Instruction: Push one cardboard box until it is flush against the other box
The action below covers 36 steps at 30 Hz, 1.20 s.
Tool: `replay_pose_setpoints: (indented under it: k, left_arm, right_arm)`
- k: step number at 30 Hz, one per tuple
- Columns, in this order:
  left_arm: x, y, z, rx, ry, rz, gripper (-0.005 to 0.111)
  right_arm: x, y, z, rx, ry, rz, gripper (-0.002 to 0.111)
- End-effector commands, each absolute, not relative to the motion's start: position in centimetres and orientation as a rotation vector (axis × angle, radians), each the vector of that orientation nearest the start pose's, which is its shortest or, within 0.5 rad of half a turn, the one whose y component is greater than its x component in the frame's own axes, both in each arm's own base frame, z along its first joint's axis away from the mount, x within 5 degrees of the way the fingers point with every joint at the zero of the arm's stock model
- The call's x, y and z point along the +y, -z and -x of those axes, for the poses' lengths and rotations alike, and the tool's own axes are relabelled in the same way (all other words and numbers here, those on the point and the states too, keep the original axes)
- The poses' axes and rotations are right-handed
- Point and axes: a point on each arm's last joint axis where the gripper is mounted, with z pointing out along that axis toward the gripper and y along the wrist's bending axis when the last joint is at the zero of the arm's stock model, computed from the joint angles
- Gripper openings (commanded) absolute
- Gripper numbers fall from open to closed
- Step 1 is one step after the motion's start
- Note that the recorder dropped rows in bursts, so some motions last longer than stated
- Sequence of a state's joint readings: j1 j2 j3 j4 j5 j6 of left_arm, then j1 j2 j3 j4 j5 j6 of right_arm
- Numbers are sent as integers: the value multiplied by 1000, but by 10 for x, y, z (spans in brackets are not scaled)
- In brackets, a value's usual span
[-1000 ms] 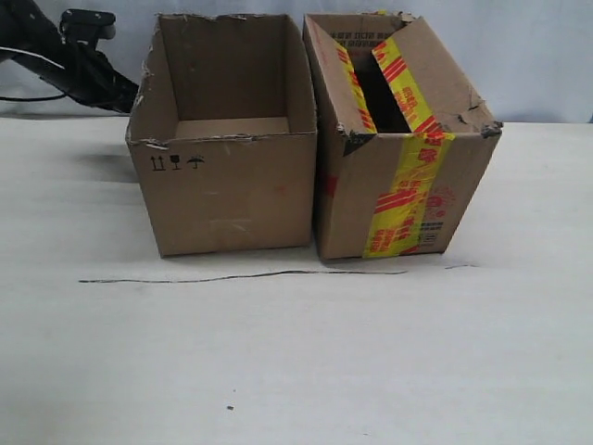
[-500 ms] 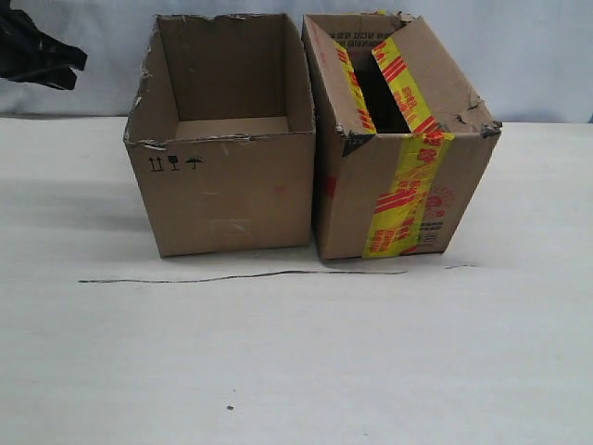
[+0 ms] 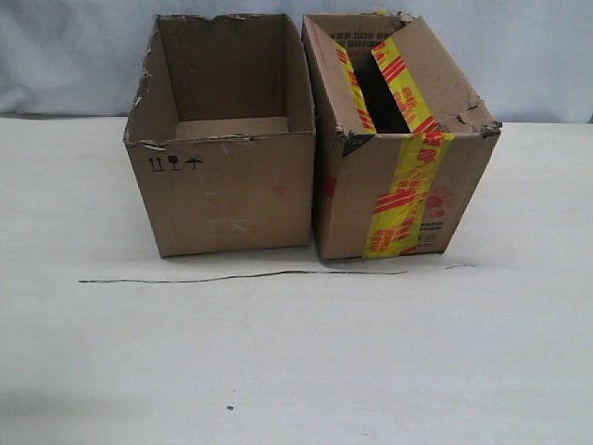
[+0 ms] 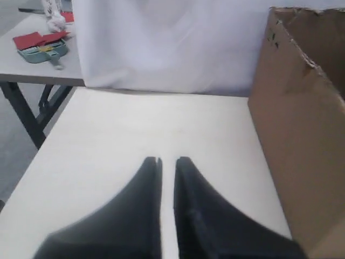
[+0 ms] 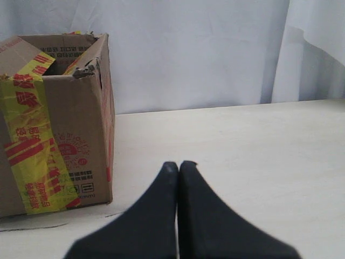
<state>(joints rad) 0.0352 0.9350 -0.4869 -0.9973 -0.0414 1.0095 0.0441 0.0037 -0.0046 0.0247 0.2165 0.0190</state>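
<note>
The plain brown cardboard box [image 3: 222, 195] stands open-topped on the white table, with small black symbols on its front. Its right wall lies against the other box [image 3: 398, 185], the one with yellow-and-red tape; only a thin dark seam shows between them. Neither gripper shows in the exterior view. In the left wrist view my left gripper [image 4: 167, 160] hovers over bare table beside the plain box's wall [image 4: 302, 140], apart from it, with a thin slit between its fingers and nothing held. My right gripper [image 5: 179, 165] is shut and empty, short of the taped box [image 5: 59, 124].
A thin dark line [image 3: 241, 275] lies on the table in front of both boxes. White cloth hangs behind the table. Past the table's edge in the left wrist view stands a grey side table [image 4: 32, 70] with red items on it.
The black left arm at the top left of the exterior view has pulled away to the left and gone out of view. The boxes stay together.
</note>
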Motion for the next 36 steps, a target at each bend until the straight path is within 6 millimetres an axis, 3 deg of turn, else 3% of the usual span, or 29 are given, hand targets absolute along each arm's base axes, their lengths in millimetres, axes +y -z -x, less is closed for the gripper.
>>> replay_pose_setpoints:
  k: [1, 10, 23, 25, 33, 36]
  left_arm:
    - [-5, -268, -147, 1832, 21, -29, 0]
    - [-16, -280, -100, 1662, 130, -132, 0]
    - [-14, -285, -91, 1601, 115, -129, 0]
    - [-13, -284, -87, 1580, 42, -194, 0]
    - [-5, -246, -64, 1478, -17, -121, 0]
    - [-3, -235, -60, 1541, -10, -99, 0]
  right_arm:
    - [3, -194, -56, 1698, -62, 17, 0]
    - [3, -194, -56, 1698, -62, 17, 0]
    - [3, -194, -56, 1698, -62, 17, 0]
    - [3, -194, -56, 1698, -62, 17, 0]
    - [3, -194, -56, 1698, -62, 17, 0]
    - [3, -194, -56, 1698, -62, 17, 0]
